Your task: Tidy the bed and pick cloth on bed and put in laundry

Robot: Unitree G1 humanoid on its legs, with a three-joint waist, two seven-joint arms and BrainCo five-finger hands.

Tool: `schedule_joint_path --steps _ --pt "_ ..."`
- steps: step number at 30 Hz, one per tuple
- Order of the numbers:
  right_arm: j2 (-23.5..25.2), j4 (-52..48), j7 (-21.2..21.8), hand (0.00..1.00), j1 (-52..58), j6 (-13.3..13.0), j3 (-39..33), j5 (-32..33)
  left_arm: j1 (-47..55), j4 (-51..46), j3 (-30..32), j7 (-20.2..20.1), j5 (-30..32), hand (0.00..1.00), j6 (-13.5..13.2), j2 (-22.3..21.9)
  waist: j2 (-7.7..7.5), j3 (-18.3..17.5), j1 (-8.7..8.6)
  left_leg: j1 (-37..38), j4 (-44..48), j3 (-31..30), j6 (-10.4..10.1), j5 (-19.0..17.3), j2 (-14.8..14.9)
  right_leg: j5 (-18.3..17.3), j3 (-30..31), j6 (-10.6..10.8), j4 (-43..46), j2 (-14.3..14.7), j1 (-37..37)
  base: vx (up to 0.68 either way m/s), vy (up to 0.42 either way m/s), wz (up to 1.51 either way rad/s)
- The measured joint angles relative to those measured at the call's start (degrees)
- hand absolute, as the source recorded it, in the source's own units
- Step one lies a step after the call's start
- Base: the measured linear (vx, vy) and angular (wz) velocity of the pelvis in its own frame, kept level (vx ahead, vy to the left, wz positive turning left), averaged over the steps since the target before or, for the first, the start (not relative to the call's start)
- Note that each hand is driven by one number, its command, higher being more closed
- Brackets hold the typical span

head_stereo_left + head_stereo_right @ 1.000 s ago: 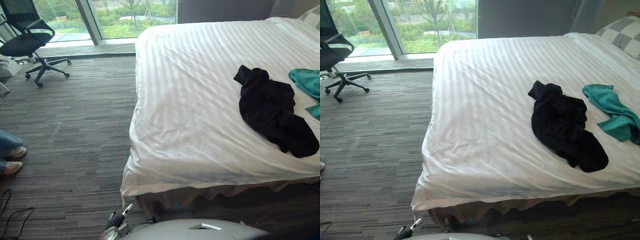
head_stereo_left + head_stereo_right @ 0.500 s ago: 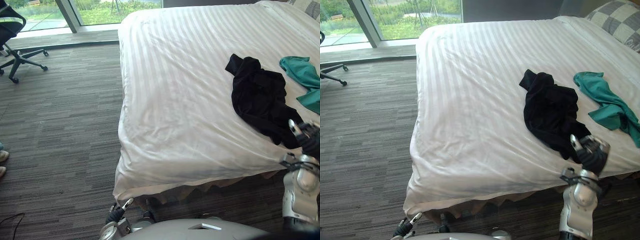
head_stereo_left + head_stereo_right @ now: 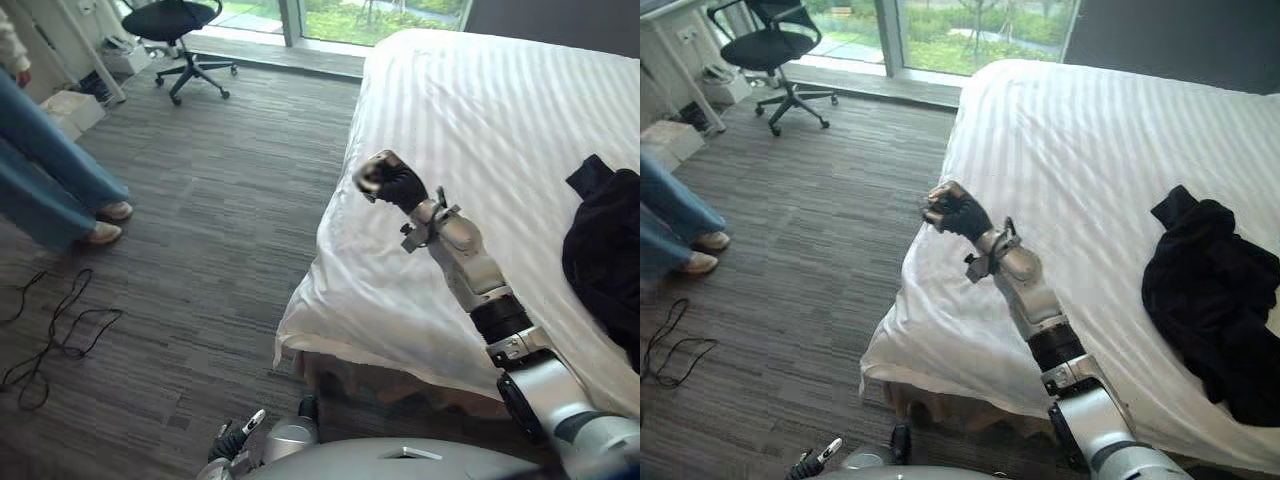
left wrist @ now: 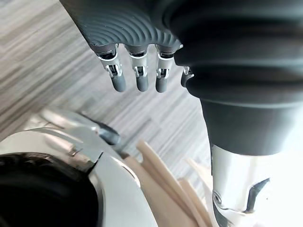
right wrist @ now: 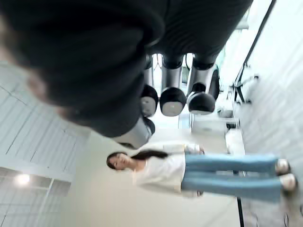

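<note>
A black cloth lies crumpled on the white striped bed, toward its right side. My right hand is raised in the air over the bed's near left corner, well left of the cloth, its fingers curled into an empty fist. The right wrist view shows those curled dark fingertips with nothing between them. My left hand hangs low over the carpet with straight fingers, holding nothing.
A person in blue jeans stands on the grey carpet at the left. A black office chair and white boxes sit by the window at the far left. Open carpet lies between the person and the bed.
The camera has swung left, so the teal cloth has left the picture. My right arm has risen from beside the black cloth to over the bed's corner, and its fingers have curled shut.
</note>
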Motion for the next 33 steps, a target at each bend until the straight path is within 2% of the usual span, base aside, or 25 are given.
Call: schedule_joint_path --steps 1,3,4,6,8,11,12,14,15,17,19,23,28,31,33 --pt "0.6 1.0 -0.2 1.00 -1.5 0.4 0.2 0.0 -0.2 -0.7 -0.4 -0.4 -0.2 0.00 -0.3 0.0 0.14 1.0 0.42 -0.8 0.0 -0.4 0.1 0.6 0.2 -0.2 -0.4 -0.3 0.8 0.0 -0.9 -0.15 -0.018 0.48" --pt "1.8 3.6 -2.0 1.00 -7.3 1.6 0.2 -0.2 -2.0 -3.8 -1.3 -2.6 -2.9 0.00 -0.9 -0.3 1.09 6.0 2.19 -4.7 0.0 -2.5 -0.1 2.2 1.0 -1.7 -1.9 -1.6 6.1 0.0 -5.8 -0.19 -0.005 0.43" --pt "1.8 4.1 -2.7 1.00 -8.8 1.8 0.1 -0.4 -2.6 -4.6 -1.7 -3.1 -3.8 0.00 -1.0 -0.3 1.13 7.4 2.45 -5.7 0.0 -3.0 -0.2 2.7 1.2 -2.3 -2.3 -1.7 7.7 -0.2 -7.2 -0.20 0.002 0.41" --pt "2.3 6.1 -4.3 1.00 -13.9 2.9 0.1 -1.4 -4.1 -7.7 -3.2 -4.7 -6.3 0.00 -1.5 -0.1 1.41 13.2 3.89 -8.6 0.0 -4.5 -0.8 3.9 1.1 -4.7 -3.6 -2.2 14.2 -1.9 -11.8 -0.20 0.005 0.35" --pt "2.1 8.6 -5.4 1.00 -17.4 4.4 -0.1 -1.4 -4.5 -10.0 -4.2 -5.2 -6.5 0.00 -1.6 -0.2 1.99 15.7 4.69 -11.3 0.0 -5.5 -0.8 5.2 0.7 -6.1 -3.8 -2.5 18.2 -3.1 -15.6 -0.19 -0.006 0.33" --pt "0.9 14.0 -7.1 1.00 -20.8 6.3 -2.3 -1.4 -5.2 -11.2 -7.9 -5.2 -5.7 0.00 -1.7 0.1 3.83 16.7 6.00 -16.6 0.0 -6.4 -0.7 6.7 0.2 -7.6 -4.6 -2.7 22.3 -4.6 -21.8 -0.13 -0.028 0.26" --pt "-1.2 17.4 -8.1 1.00 -21.5 6.7 -4.1 -1.1 -6.5 -11.2 -10.1 -5.1 -5.4 0.00 -1.9 0.4 5.25 17.5 7.44 -18.9 0.0 -6.5 -0.6 7.5 -0.3 -8.3 -4.7 -2.5 25.0 -5.9 -24.9 -0.09 -0.034 0.19" --pt "-3.5 21.7 -9.3 1.00 -21.9 7.3 -5.8 -0.5 -7.7 -11.2 -12.2 -4.9 -5.5 0.00 -2.0 0.8 6.53 18.1 8.34 -21.1 0.1 -6.9 -0.7 8.7 -1.2 -9.2 -4.7 -2.8 28.3 -7.7 -28.2 -0.07 -0.047 0.27" --pt "-5.4 25.8 -10.3 1.00 -22.1 7.7 -6.9 0.5 -9.1 -11.2 -13.9 -4.8 -5.8 0.00 -2.0 0.9 8.00 18.9 8.61 -23.2 0.1 -7.6 -0.3 9.6 -1.9 -10.2 -4.9 -2.9 30.9 -9.1 -30.8 -0.05 -0.065 0.34" --pt "-7.2 28.0 -10.5 1.00 -22.5 7.9 -7.6 1.2 -10.8 -11.1 -15.1 -4.5 -6.1 0.00 -2.0 0.9 9.06 19.4 8.85 -24.9 0.1 -7.6 -0.3 10.2 -2.4 -10.7 -4.8 -3.3 32.8 -10.1 -33.3 -0.05 -0.061 0.17" --pt "-6.9 29.1 -9.9 1.00 -24.0 7.3 -7.6 4.1 -14.0 -9.1 -17.2 -4.2 -6.5 0.00 -2.1 0.9 10.52 19.4 8.71 -25.8 0.1 -7.4 -0.2 10.5 -2.8 -11.2 -4.4 -3.5 34.4 -11.0 -34.9 -0.07 -0.078 0.00" --pt "-6.3 30.6 -5.7 1.00 -23.2 6.0 -7.1 4.4 -17.1 -8.2 -19.4 -3.3 -6.5 0.00 -3.3 0.3 10.75 19.2 8.44 -26.1 1.7 -7.2 -0.1 9.8 -2.9 -11.8 -3.6 -3.2 34.6 -10.9 -34.9 -0.05 -0.071 -0.02" --pt "-4.0 26.3 1.4 1.00 -17.3 5.5 -1.6 4.6 -18.8 -5.9 -20.7 -3.3 -5.6 0.00 -4.3 0.0 10.29 19.2 6.14 -24.1 3.0 -6.3 0.8 8.5 -3.1 -11.5 -3.4 -2.5 33.0 -10.8 -31.9 0.01 -0.053 -0.05" --pt "-0.6 18.5 4.9 1.00 -5.7 6.4 6.9 7.3 -17.9 -5.3 -19.4 -3.2 -5.5 0.00 -4.3 1.0 7.91 19.1 3.63 -20.2 2.8 -5.0 1.0 7.0 -3.5 -11.1 -2.3 -1.7 30.8 -10.5 -28.0 0.11 -0.043 -0.23" --pt "3.4 17.7 6.5 1.00 6.1 10.5 16.0 7.7 -17.1 -5.4 -18.5 -3.1 -4.1 0.00 -4.3 2.1 5.55 19.1 2.38 -16.9 2.8 -3.7 1.0 5.4 -3.3 -10.7 -1.6 -1.1 28.1 -9.7 -24.5 0.14 -0.039 -0.31"
